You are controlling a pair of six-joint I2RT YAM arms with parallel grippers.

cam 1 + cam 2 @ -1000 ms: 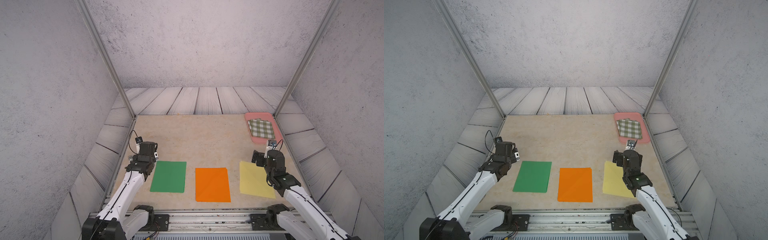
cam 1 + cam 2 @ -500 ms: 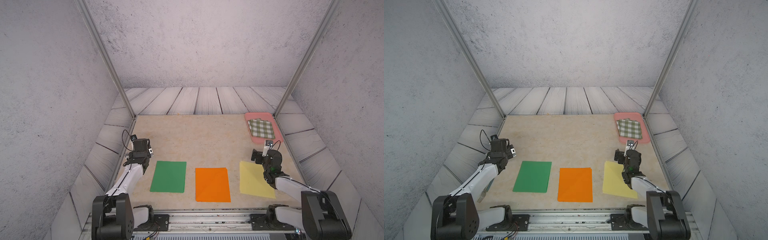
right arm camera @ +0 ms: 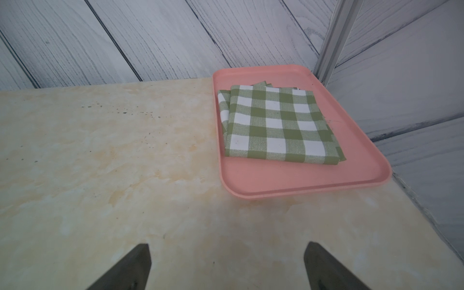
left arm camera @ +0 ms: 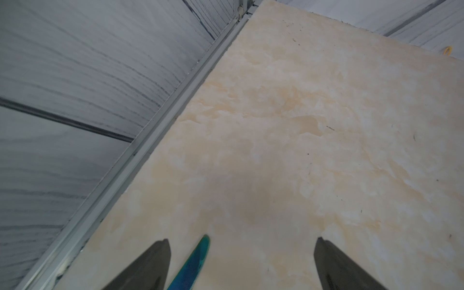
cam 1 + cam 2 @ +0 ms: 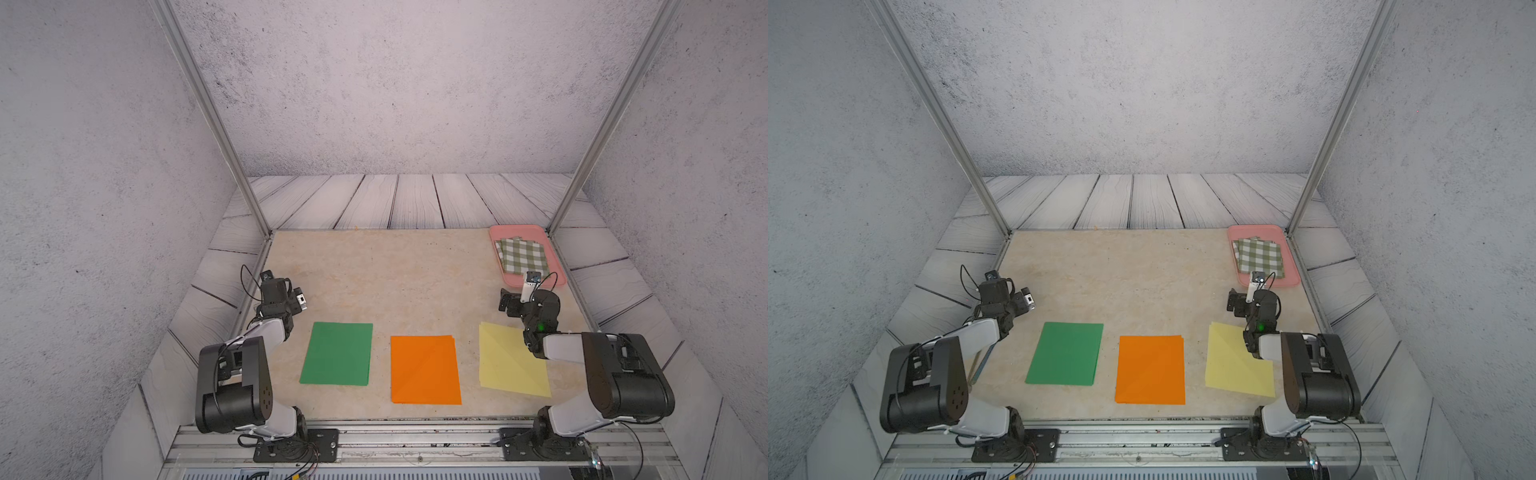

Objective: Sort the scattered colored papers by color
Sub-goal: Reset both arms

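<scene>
Three piles of colored papers lie in a row near the table's front edge in both top views: green (image 5: 337, 354) (image 5: 1066, 354) at the left, orange (image 5: 424, 370) (image 5: 1150, 370) in the middle, pale yellow (image 5: 509, 361) (image 5: 1235, 365) at the right, slightly skewed. My left gripper (image 5: 297, 301) (image 5: 1023, 301) (image 4: 242, 239) hangs open over bare table beyond the green pile's far left corner. My right gripper (image 5: 515, 301) (image 5: 1239, 301) (image 3: 227, 246) is open and empty, just beyond the yellow pile's far edge. No paper shows in either wrist view.
A pink tray (image 5: 557, 272) (image 3: 296, 180) holding a folded green-and-white checked cloth (image 5: 523, 255) (image 3: 278, 125) sits in the far right corner. Metal posts and slanted plank walls close in both sides. A blue-green sliver (image 4: 197, 261) that I cannot identify shows between the left fingers.
Both arms have folded back toward their bases, elbows still high at the front. The left gripper drifted a little left and away. The papers have not moved.
</scene>
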